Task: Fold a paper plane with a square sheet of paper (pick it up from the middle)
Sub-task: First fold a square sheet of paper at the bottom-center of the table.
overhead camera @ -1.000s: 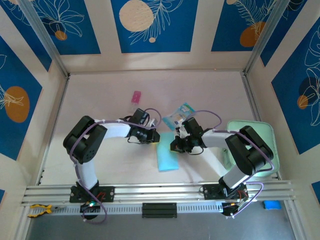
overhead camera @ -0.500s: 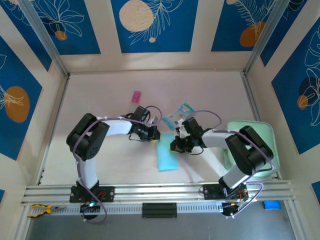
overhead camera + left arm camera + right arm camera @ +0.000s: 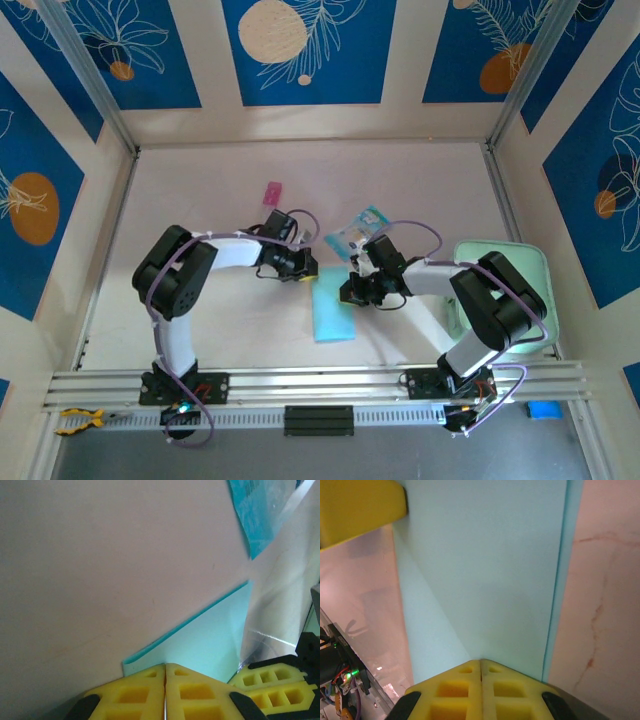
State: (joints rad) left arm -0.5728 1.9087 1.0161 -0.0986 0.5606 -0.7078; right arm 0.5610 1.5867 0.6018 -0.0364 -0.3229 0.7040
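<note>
As the left gripper point(image 3: 305, 270) has shifted slightly over the past second and drawn its yellow pads closer together, it now stands slightly open at the far left corner of the square sheet of paper point(image 3: 335, 314); whether a layer is nipped between the pads cannot be told. Right gripper point(image 3: 352, 292): unmoved; pads pressed together, at the sheet's far right edge. Judgement: a corner fold or crease is being worked; no dart shape yet; most of the folding remains. Sheet: plain light blue; lying on the table point(image 3: 220, 190) between the two arms; narrower than square; a doubled long edge suggests one fold; faint diagonal crease in the right wrist view. Printed packet point(image 3: 358, 232): just beyond the sheet.
</note>
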